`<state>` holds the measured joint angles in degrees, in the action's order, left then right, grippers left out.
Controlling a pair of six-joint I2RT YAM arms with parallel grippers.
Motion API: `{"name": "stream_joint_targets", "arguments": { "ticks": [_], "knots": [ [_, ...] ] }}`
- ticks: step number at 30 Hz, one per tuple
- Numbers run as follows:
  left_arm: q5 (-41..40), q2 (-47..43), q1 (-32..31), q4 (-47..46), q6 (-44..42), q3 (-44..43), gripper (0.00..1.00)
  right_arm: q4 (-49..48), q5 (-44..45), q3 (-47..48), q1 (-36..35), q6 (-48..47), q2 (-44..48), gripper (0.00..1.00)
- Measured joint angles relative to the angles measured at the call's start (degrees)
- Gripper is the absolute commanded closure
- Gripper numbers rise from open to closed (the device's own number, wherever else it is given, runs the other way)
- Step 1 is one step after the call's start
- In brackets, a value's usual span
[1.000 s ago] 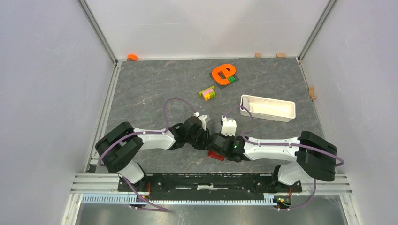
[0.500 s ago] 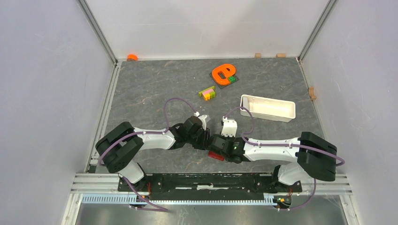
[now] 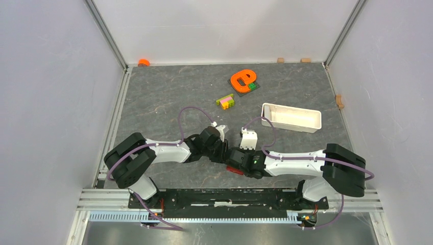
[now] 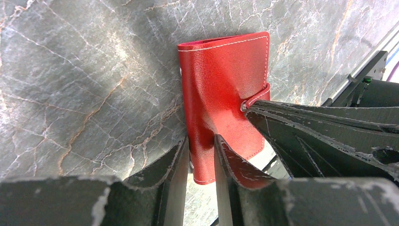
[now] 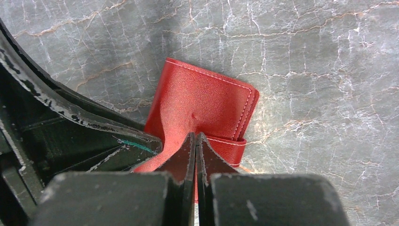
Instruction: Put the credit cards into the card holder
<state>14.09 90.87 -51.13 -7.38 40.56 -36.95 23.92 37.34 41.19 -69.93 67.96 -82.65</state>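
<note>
The card holder (image 4: pixel 221 84), a dark-red folded wallet with white stitching, lies closed near the table's front edge between both arms (image 3: pixel 235 169). My left gripper (image 4: pixel 201 140) is shut on its near corner, one finger on each side of the leather. My right gripper (image 5: pixel 195 135) is shut, its tips pinching the red snap tab (image 5: pixel 230 143) where it wraps the wallet (image 5: pixel 202 101). From above, the two grippers meet over the wallet, the left gripper (image 3: pixel 223 152) just left of the right gripper (image 3: pixel 234 156). The credit cards are out of view.
A white oblong tray (image 3: pixel 291 118) sits to the right of centre. Farther back are multicoloured toy bricks (image 3: pixel 225 101) and an orange letter-shaped piece (image 3: pixel 242 79). Small wooden blocks (image 3: pixel 280 60) line the back edge, and an orange bit (image 3: pixel 144 62) sits in the back-left corner.
The right arm has barely moved. Both grips on the wallet look the same.
</note>
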Motion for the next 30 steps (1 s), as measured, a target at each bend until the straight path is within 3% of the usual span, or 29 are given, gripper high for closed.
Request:
{"name": "stream_joint_targets", "arguments": {
  "ticks": [30],
  "knots": [
    [-0.02,0.00,0.00,0.00,0.00,0.00,0.67,-0.44,3.76,0.00,-1.01,1.25,-1.38,1.00]
  ]
}}
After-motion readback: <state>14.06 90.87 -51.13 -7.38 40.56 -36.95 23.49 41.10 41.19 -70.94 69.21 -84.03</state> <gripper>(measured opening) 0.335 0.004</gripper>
